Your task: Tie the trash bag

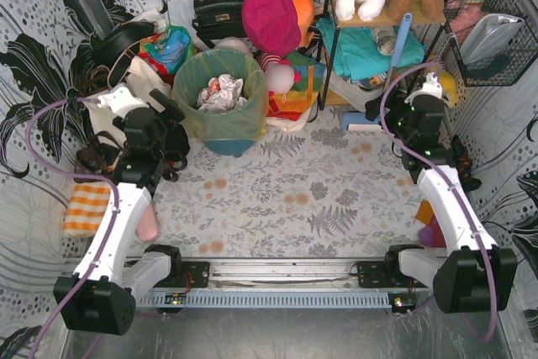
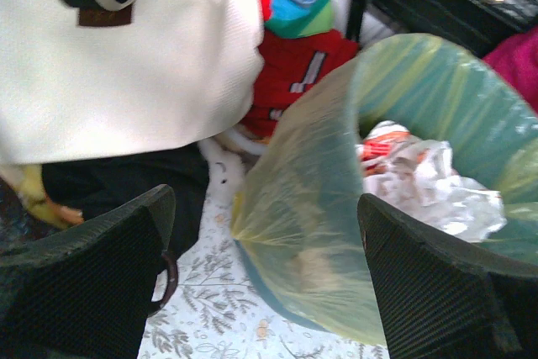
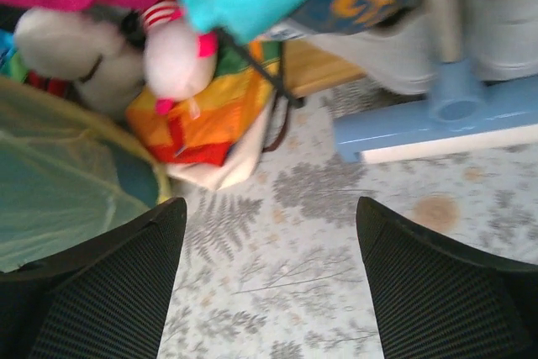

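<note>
The trash bag (image 1: 220,119) sits in the teal bin (image 1: 229,147) at the back-left of the table (image 1: 336,208). Its mouth is open and folded down over the bin's rim, with crumpled paper (image 1: 220,92) inside. Nothing is gathered yet, so I judge the step is the approach to the rim.

The left gripper (image 2: 265,208) is spread wide, just beside the bag's left side and not touching. In the left wrist view its jaws frame the folded-over plastic. The right gripper (image 3: 269,208) is also spread wide, but well apart from the bag, over bare cloth to the right.

To do it well:
- L arm: go a bit fwd and pinch the hanging fold only, w/o catching the hard bin rim.
- R arm: must first travel left to the opposite side of the rim, approx. the same height.
- The film looks thin and slippery, so take a bunch of it, not one layer, and pull up gently before bringing both sides together for the knot.
</note>
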Action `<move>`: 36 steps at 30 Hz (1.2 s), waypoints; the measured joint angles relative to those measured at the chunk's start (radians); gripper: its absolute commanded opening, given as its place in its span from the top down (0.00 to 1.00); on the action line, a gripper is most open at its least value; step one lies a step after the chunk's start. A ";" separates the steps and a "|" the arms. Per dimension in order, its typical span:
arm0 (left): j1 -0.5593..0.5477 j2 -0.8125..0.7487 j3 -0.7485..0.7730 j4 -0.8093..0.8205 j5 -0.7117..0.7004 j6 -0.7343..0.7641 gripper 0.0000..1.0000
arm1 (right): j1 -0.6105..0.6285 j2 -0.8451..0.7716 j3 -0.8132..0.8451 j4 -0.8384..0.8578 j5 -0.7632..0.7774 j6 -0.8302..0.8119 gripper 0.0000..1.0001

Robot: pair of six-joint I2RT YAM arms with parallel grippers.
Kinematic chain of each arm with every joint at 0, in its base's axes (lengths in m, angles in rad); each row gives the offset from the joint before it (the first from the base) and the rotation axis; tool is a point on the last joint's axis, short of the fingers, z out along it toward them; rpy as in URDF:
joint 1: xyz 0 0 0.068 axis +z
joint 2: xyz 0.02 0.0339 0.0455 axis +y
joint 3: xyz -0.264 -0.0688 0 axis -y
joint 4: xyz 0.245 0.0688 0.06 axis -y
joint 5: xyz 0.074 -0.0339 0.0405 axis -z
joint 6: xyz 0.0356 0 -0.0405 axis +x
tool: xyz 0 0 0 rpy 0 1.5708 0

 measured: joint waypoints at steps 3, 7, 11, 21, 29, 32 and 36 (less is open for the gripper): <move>0.000 0.040 0.103 -0.072 0.065 0.007 0.02 | 0.093 0.056 0.079 -0.048 -0.014 0.013 0.20; 0.000 0.107 0.226 -0.170 0.134 0.021 0.02 | 0.210 0.152 0.219 -0.090 -0.026 0.016 0.24; 0.000 0.177 0.318 -0.248 0.170 0.040 0.02 | 0.285 0.248 0.354 -0.120 -0.016 0.016 0.25; 0.000 0.320 0.446 -0.360 0.187 0.081 0.15 | 0.428 0.470 0.644 -0.198 0.051 0.016 0.43; 0.000 0.393 0.544 -0.408 0.198 0.113 0.38 | 0.475 0.644 0.829 -0.230 0.051 0.021 0.47; 0.000 0.415 0.577 -0.418 0.193 0.125 0.38 | 0.495 0.704 0.893 -0.240 0.047 0.033 0.50; 0.000 0.430 0.584 -0.427 0.172 0.135 0.39 | 0.515 0.773 0.982 -0.250 0.038 0.042 0.53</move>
